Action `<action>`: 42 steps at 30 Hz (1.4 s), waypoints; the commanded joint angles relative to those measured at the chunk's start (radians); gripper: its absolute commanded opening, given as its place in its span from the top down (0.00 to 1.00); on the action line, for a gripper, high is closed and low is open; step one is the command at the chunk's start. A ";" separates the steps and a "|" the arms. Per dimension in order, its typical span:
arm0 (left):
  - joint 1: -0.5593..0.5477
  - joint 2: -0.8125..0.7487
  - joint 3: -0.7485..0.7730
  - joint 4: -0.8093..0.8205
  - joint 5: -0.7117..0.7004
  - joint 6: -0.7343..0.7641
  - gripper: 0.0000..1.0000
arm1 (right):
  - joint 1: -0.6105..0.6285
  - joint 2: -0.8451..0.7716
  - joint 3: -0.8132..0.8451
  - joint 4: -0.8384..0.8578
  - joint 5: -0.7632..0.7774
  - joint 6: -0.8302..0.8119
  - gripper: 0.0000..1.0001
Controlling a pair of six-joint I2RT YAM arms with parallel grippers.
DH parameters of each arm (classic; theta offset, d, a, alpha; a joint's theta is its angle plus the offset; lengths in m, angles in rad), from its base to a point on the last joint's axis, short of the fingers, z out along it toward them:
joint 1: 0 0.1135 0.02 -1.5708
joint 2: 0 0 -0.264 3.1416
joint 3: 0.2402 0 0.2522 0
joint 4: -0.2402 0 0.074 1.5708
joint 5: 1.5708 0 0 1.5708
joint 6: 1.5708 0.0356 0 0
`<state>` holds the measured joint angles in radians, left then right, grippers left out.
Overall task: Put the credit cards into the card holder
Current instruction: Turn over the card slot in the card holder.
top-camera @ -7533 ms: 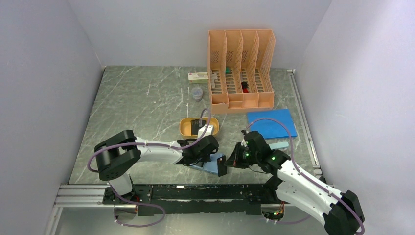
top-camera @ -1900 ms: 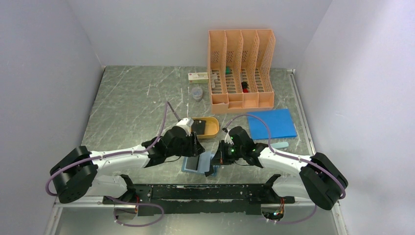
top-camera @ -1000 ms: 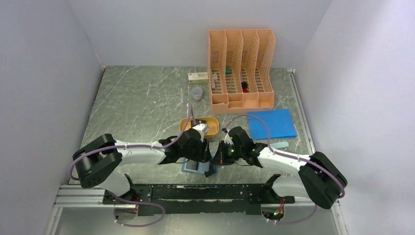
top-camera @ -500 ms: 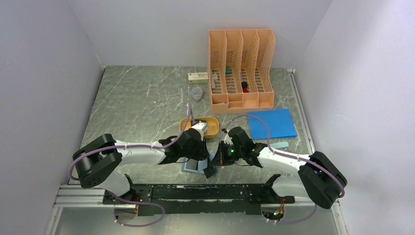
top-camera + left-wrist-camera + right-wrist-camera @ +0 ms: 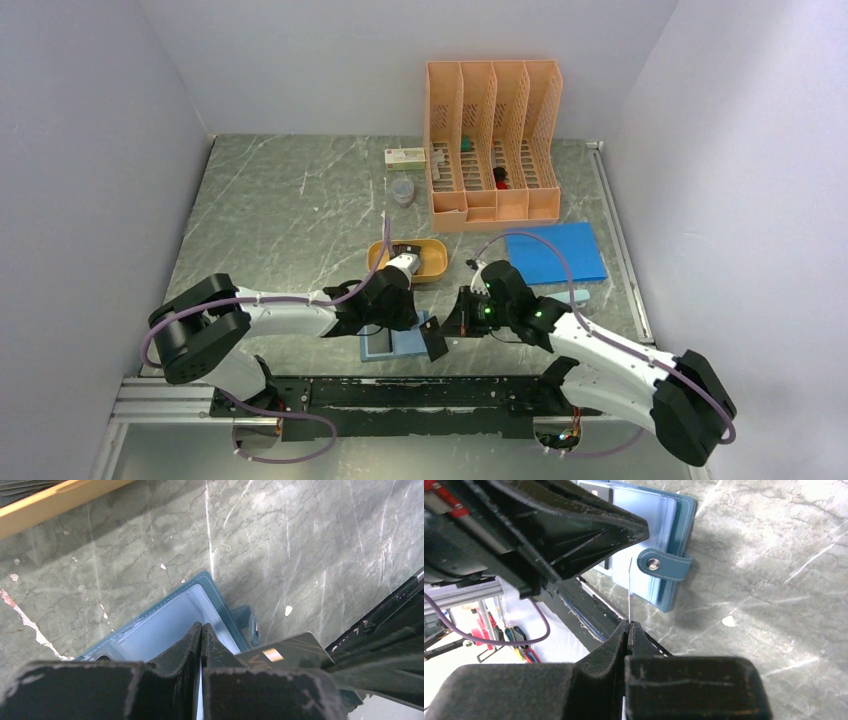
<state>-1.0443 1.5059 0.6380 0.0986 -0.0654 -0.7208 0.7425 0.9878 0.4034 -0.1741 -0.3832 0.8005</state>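
Teal leather-look card holder [image 5: 392,345] lies open on the grey marbled worktop [image 5: 280,220] by the near edge, its snap tab [image 5: 665,565] toward my right arm. My left jaws are pressed together, tips over its clear inner pocket; whether they pinch a leaf, I cannot tell. My right jaws are clamped on a dark credit card [image 5: 434,340] with a gold chip, held on edge just beside the tab. Its printing is too small to read. More cards [image 5: 404,249] sit in the orange tray [image 5: 440,262].
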 commanded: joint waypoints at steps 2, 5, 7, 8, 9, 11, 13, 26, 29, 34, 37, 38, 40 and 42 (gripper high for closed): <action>-0.003 -0.007 -0.008 -0.005 -0.022 -0.003 0.93 | 0.005 -0.072 0.057 -0.144 -0.006 -0.039 1.00; -0.003 -0.007 -0.010 -0.006 -0.027 -0.005 0.93 | 0.005 -0.071 0.066 -0.164 -0.033 -0.050 1.00; -0.004 -0.009 -0.015 -0.001 -0.028 -0.007 0.94 | 0.005 -0.054 0.063 -0.172 -0.039 -0.051 1.00; -0.003 -0.010 -0.016 0.000 -0.030 -0.010 0.95 | 0.006 -0.046 0.060 -0.176 -0.039 -0.048 1.00; -0.003 -0.012 -0.017 -0.001 -0.034 -0.011 0.95 | 0.004 -0.040 0.053 -0.174 -0.041 -0.043 1.00; -0.004 -0.013 -0.017 -0.006 -0.041 -0.014 0.95 | 0.005 -0.031 0.035 -0.153 -0.048 -0.028 1.00; -0.003 -0.019 -0.019 -0.008 -0.048 -0.016 0.95 | 0.005 -0.018 0.018 -0.132 -0.051 -0.013 1.00; -0.003 -0.025 -0.024 -0.011 -0.052 -0.020 0.95 | 0.005 0.063 -0.007 -0.023 -0.050 0.011 1.00; -0.003 -0.029 -0.025 -0.012 -0.054 -0.020 0.95 | 0.004 0.073 -0.012 -0.011 -0.054 0.011 1.00; -0.002 -0.029 -0.024 -0.013 -0.054 -0.022 0.95 | 0.004 0.080 -0.017 -0.007 -0.053 0.009 1.00; -0.002 -0.029 -0.023 -0.013 -0.053 -0.024 0.95 | 0.003 0.082 -0.023 -0.006 -0.050 0.009 1.00; -0.002 -0.030 -0.023 -0.015 -0.055 -0.025 0.95 | 0.005 0.083 -0.023 -0.010 -0.043 0.009 1.00; -0.002 -0.036 -0.022 -0.020 -0.059 -0.026 0.95 | 0.004 0.073 -0.026 -0.021 -0.024 0.013 1.00; -0.002 -0.042 -0.021 -0.024 -0.063 -0.023 0.95 | 0.003 0.063 -0.029 -0.028 -0.009 0.015 1.00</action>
<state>-1.0443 1.4979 0.6250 0.0788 -0.1032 -0.7406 0.7425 1.0645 0.3901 -0.1986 -0.4248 0.8082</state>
